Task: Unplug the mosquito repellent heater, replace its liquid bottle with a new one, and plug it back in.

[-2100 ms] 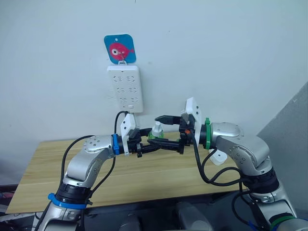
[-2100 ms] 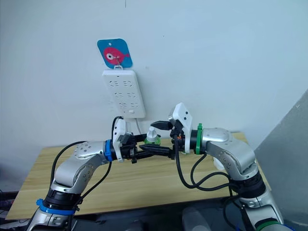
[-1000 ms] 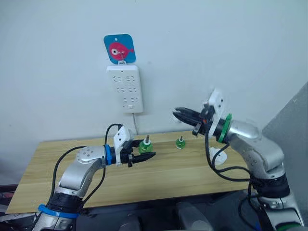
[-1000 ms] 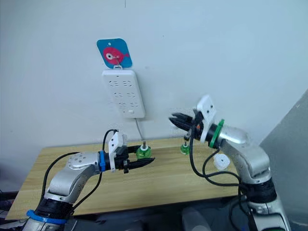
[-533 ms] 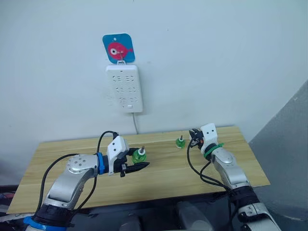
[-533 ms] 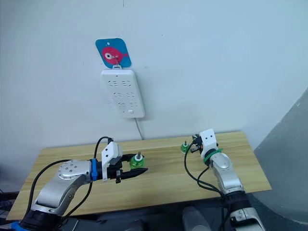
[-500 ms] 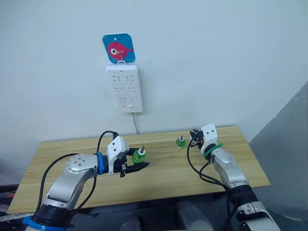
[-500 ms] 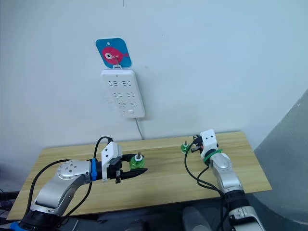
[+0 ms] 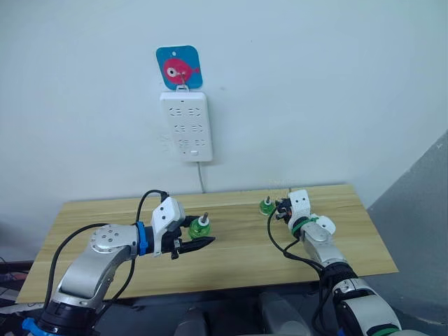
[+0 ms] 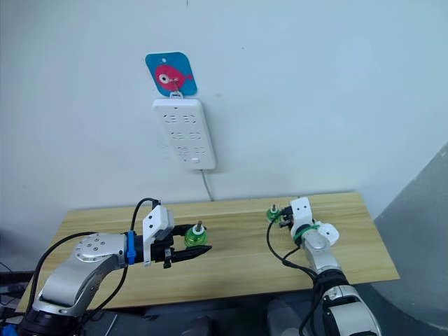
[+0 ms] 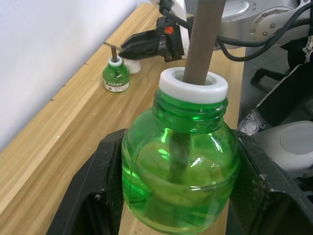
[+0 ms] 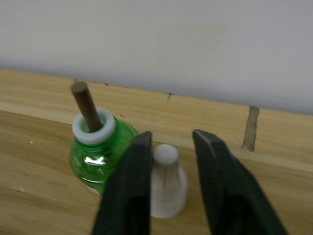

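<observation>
My left gripper is shut on a green liquid bottle with a white collar and brown wick, held upright well above the table; in the left wrist view its black fingers clamp the bottle on both sides. A second green bottle stands near the table's back edge. My right gripper is open beside it, its fingers either side of a small white cap next to that bottle. The white mosquito repellent heater lies on the table by my right forearm.
A tall white power strip hangs on the wall under a blue hook plate with a pink fish, its cable dropping behind the wooden table. A grey panel stands at the right.
The arms have parted from a meeting at mid-height. My left gripper lowered with the green bottle. My right gripper swung down to the second bottle and white cap at the back.
</observation>
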Motion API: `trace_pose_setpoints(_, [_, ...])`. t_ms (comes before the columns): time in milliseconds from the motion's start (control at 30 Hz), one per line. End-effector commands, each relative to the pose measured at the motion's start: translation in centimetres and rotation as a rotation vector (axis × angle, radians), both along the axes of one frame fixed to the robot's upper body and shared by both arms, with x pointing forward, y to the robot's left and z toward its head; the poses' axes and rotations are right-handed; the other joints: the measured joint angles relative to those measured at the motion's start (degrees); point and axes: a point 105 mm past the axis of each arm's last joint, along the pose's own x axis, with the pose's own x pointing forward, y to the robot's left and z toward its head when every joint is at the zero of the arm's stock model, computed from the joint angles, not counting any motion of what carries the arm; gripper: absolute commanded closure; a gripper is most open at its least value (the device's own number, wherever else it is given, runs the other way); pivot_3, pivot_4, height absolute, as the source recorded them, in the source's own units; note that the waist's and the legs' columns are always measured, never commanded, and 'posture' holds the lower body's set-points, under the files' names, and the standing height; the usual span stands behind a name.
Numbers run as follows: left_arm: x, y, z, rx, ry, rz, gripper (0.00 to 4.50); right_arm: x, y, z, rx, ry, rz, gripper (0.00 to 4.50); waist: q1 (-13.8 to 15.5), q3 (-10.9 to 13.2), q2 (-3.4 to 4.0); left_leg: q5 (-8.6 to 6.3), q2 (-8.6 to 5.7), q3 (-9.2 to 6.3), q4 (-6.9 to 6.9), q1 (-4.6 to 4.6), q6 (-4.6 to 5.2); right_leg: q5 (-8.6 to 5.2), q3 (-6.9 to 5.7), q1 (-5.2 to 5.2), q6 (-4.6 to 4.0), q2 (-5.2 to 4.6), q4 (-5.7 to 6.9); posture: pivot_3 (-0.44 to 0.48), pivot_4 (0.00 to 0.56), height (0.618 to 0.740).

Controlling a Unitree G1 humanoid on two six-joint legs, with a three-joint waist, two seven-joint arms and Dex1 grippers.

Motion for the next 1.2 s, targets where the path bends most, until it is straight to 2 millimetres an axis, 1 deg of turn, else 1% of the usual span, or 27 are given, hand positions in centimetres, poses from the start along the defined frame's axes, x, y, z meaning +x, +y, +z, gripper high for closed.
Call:
trace_pose_setpoints(33, [0.1, 0.4, 1.0, -0.007, -0.04, 0.018, 2.09, 0.9, 0.4, 2.7, 0.062, -0.098, 0.021, 1.75, 0.1, 0.1, 0.06, 0.0, 0.01, 0.0, 0.0, 0.02, 0.0, 0.0, 0.0, 0.0, 0.0, 0.01, 0.01, -0.092, 0.133, 0.692])
trace_pose_setpoints(167, [0.2, 0.4, 0.8, -0.019, -0.037, 0.038, 2.09, 0.5, 0.6, 5.0, 0.111, -0.173, 0.062, 0.24, 0.8, 0.4, 0.21, 0.0, 0.03, 0.0, 0.0, 0.02, 0.0, 0.0, 0.01, -0.01, 0.0, 0.04, 0.02, -0.094, 0.129, 0.692])
trace_pose_setpoints(200, [0.3, 0.4, 0.9, -0.024, -0.038, 0.041, 2.09, 0.1, 0.7, 5.8, 0.117, -0.199, 0.088, 0.01, 0.9, 0.4, 0.2, 0.0, 0.03, -0.01, -0.01, 0.01, 0.0, 0.0, 0.0, -0.01, 0.0, 0.04, 0.01, -0.097, 0.129, 0.692])
trace_pose_setpoints(233, [0.4, 0.3, 0.9, -0.033, -0.037, 0.042, 2.09, -0.7, 1.3, 7.3, 0.119, -0.234, 0.158, 0.0, 1.0, 0.4, 0.23, 0.0, 0.04, -0.02, -0.01, 0.0, 0.0, 0.0, -0.01, -0.01, 0.0, 0.04, 0.01, -0.097, 0.129, 0.692])
trace_pose_setpoints(267, [0.4, 0.3, 1.0, -0.039, -0.037, 0.043, 2.09, -1.5, 1.8, 8.3, 0.12, -0.254, 0.21, 0.0, 1.3, 0.4, 0.26, 0.0, 0.03, -0.02, -0.01, -0.02, 0.0, 0.0, 0.0, -0.02, 0.0, 0.03, 0.01, -0.097, 0.129, 0.692])
trace_pose_setpoints(300, [0.4, 0.2, 1.0, -0.044, -0.036, 0.032, 2.09, -3.0, 2.8, 9.7, 0.121, -0.268, 0.317, 0.0, 1.7, 0.5, 0.29, 0.0, 0.03, -0.02, -0.02, -0.02, 0.0, -0.01, 0.0, -0.02, 0.0, 0.02, -0.01, -0.11, 0.131, 0.692])
trace_pose_setpoints(400, [0.4, -0.1, 1.2, -0.055, -0.032, -0.001, 2.09, -7.1, 5.0, 12.5, 0.101, -0.259, 0.575, 0.0, 2.2, 0.6, 0.28, -0.01, 0.03, -0.02, 0.0, -0.05, -0.01, -0.02, 0.01, -0.02, 0.0, 0.01, -0.03, -0.13, 0.129, 0.692])
trace_pose_setpoints(433, [0.4, -0.2, 1.3, -0.054, -0.033, -0.013, 2.09, -8.0, 5.4, 13.3, 0.083, -0.26, 0.633, 0.0, 2.2, 0.7, 0.24, 0.0, 0.04, 0.0, 0.02, -0.03, -0.01, -0.02, 0.02, -0.02, 0.0, 0.01, -0.03, -0.138, 0.13, 0.692])
trace_pose_setpoints(533, [0.7, -0.5, 1.5, -0.059, -0.039, -0.033, 2.09, -10.0, 6.4, 14.8, 0.057, -0.237, 0.756, 0.0, 2.0, 0.7, 0.1, 0.0, 0.09, 0.06, 0.02, 0.02, -0.01, -0.05, 0.05, -0.01, -0.05, 0.05, -0.04, -0.151, 0.129, 0.692])
trace_pose_setpoints(567, [0.8, -0.7, 1.7, -0.068, -0.042, -0.042, 2.09, -10.9, 7.1, 15.3, 0.062, -0.218, 0.826, 0.0, 2.0, 0.7, 0.09, 0.0, 0.12, 0.06, 0.02, 0.03, -0.01, -0.06, 0.05, -0.01, -0.06, 0.08, -0.04, -0.156, 0.127, 0.692])
trace_pose_setpoints(633, [1.0, -1.0, 1.9, -0.079, -0.047, -0.055, 2.09, -12.0, 7.9, 15.9, 0.066, -0.189, 0.907, 0.0, 1.9, 0.8, 0.05, 0.0, 0.12, 0.07, 0.01, 0.03, -0.01, -0.06, 0.06, -0.02, -0.07, 0.1, -0.04, -0.161, 0.127, 0.692])
trace_pose_setpoints(733, [0.9, -1.6, 2.3, -0.088, -0.059, -0.092, 2.09, -12.6, 9.2, 16.0, 0.097, -0.132, 0.988, 0.0, 1.9, 0.9, -0.14, -0.01, 0.12, 0.07, 0.01, 0.01, -0.01, -0.06, 0.05, -0.03, -0.06, 0.1, -0.05, -0.165, 0.123, 0.692])
trace_pose_setpoints(900, [0.6, -2.6, 3.0, -0.105, -0.077, -0.145, 2.09, -12.4, 11.1, 16.4, 0.141, -0.091, 1.062, 0.0, 1.9, 0.9, -0.21, -0.01, 0.12, 0.07, 0.01, -0.01, -0.01, -0.06, 0.05, -0.03, -0.06, 0.1, -0.07, -0.164, 0.121, 0.692])
trace_pose_setpoints(1200, [0.2, -3.3, 3.4, -0.128, -0.082, -0.183, 2.09, -12.4, 13.2, 17.0, 0.23, -0.049, 1.13, 0.0, 1.8, 0.9, -0.23, 0.0, 0.12, 0.05, 0.0, -0.03, -0.01, -0.06, 0.04, -0.04, -0.06, 0.09, -0.12, -0.158, 0.114, 0.692])
